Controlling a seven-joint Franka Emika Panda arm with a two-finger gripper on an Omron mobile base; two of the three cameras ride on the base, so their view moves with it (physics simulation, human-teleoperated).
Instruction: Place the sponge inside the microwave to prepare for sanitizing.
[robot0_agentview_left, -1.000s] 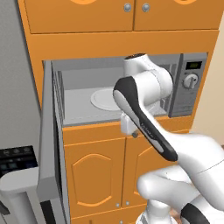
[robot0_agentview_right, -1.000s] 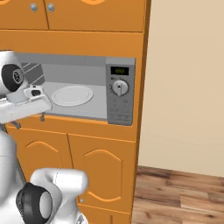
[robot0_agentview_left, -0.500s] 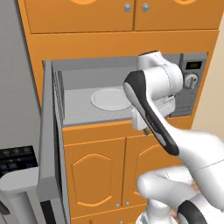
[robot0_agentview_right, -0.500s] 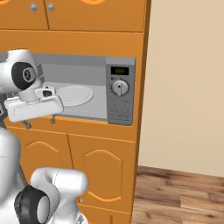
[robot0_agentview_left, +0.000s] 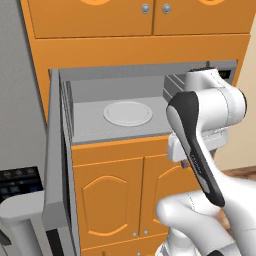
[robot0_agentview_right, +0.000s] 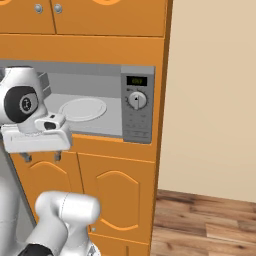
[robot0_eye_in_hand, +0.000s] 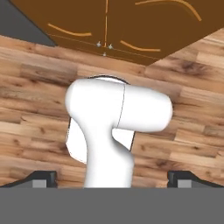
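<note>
The microwave (robot0_agentview_left: 100, 92) stands open, its door (robot0_agentview_left: 55, 165) swung out to the left. The white turntable (robot0_agentview_left: 127, 113) inside is bare. From the right, the control panel with its dial (robot0_agentview_right: 136, 100) shows beside the turntable (robot0_agentview_right: 82, 108). The sponge is out of view. My gripper (robot0_agentview_right: 41, 157) hangs in front of the cavity's lower edge and points down, open, with nothing between its fingers. In the hand view the gripper (robot0_eye_in_hand: 112, 178) looks down at the floor with its tips far apart.
Orange cabinet doors (robot0_agentview_left: 135, 195) lie below the microwave and more cabinets (robot0_agentview_left: 150, 15) above. A dark appliance (robot0_agentview_left: 15, 182) sits low at the left. Wooden floor (robot0_agentview_right: 205, 220) and a beige wall (robot0_agentview_right: 210, 90) lie to the right.
The arm has swung to the right across the microwave's front, carrying the hand with it. The jaws have stayed open and empty.
</note>
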